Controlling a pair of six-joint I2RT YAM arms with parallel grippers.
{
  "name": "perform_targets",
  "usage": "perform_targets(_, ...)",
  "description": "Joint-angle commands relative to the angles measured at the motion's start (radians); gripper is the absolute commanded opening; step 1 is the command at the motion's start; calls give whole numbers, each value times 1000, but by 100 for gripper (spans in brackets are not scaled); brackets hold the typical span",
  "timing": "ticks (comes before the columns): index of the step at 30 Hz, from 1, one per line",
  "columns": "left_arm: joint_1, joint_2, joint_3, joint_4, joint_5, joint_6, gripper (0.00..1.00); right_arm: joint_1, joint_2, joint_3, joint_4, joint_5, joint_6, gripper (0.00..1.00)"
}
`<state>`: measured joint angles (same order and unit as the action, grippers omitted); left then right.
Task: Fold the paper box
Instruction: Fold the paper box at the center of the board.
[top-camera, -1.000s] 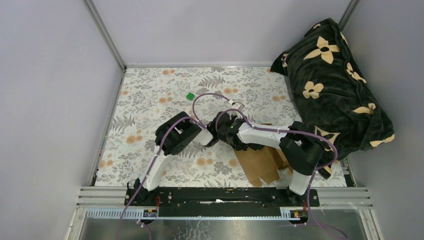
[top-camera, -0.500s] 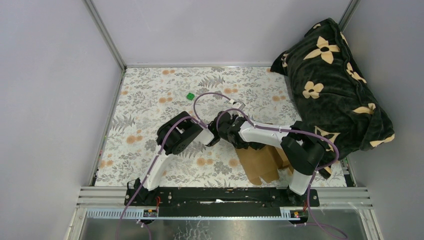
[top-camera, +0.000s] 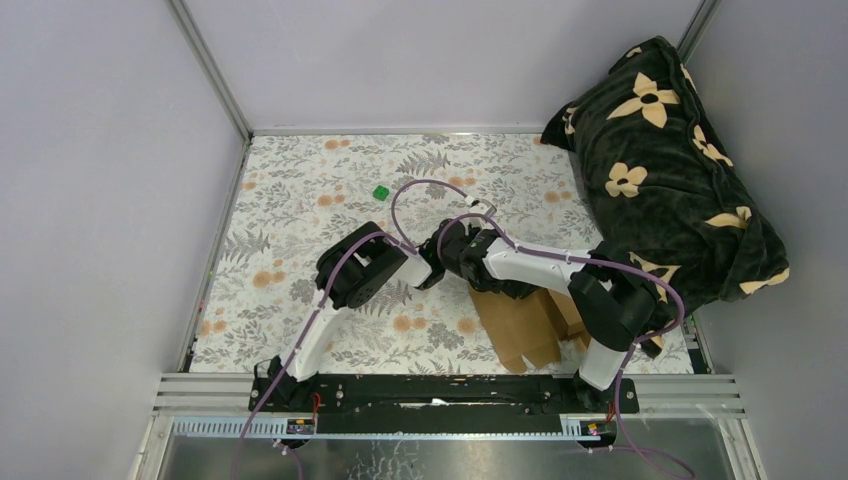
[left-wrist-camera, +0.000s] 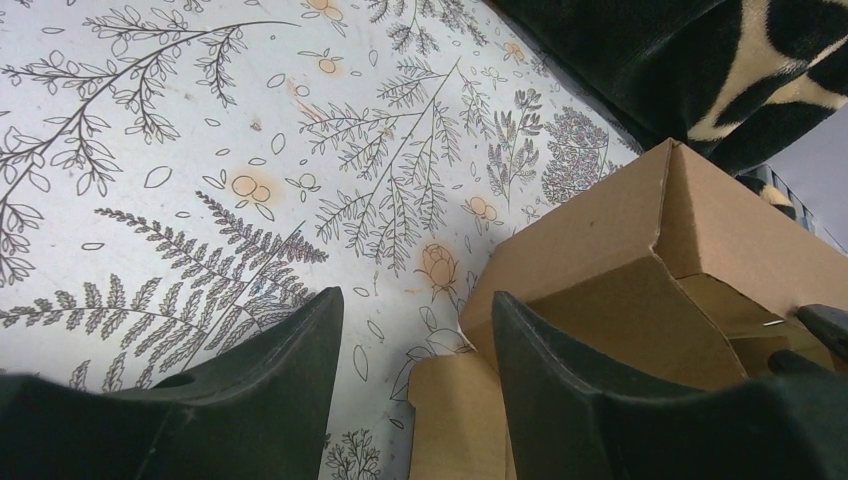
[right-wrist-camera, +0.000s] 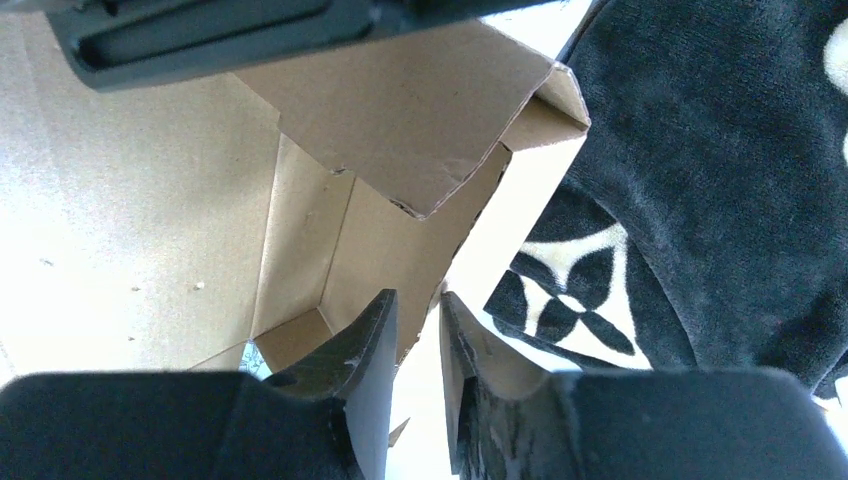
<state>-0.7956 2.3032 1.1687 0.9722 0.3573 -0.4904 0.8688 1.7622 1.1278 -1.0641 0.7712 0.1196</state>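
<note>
Since a second ago both my wrists have edged slightly right. The box (top-camera: 520, 325) has hardly shifted, right of centre on the table (top-camera: 300, 200) beside the blanket (top-camera: 660, 150). Left gripper (left-wrist-camera: 416, 300) gapes at the box's corner; right gripper (right-wrist-camera: 415, 300) pinches a box wall.

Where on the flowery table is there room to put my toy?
Bare table lies along the left wall, left of the green cube and left arm. The far strip from cube to black cushion is free too. Crowded: near right, paper box and right arm.
</note>
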Motion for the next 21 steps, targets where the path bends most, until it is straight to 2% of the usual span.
perform_targets(1,-102,-33,47,225,169,73,64,-71,13,68,259,-64,24,30)
perform_targets(12,-112,-15,76,254,265,40,65,-128,14,75,287,-113,11,31)
perform_targets(21,-121,2,94,278,272,20,66,-188,16,92,293,-132,10,33)
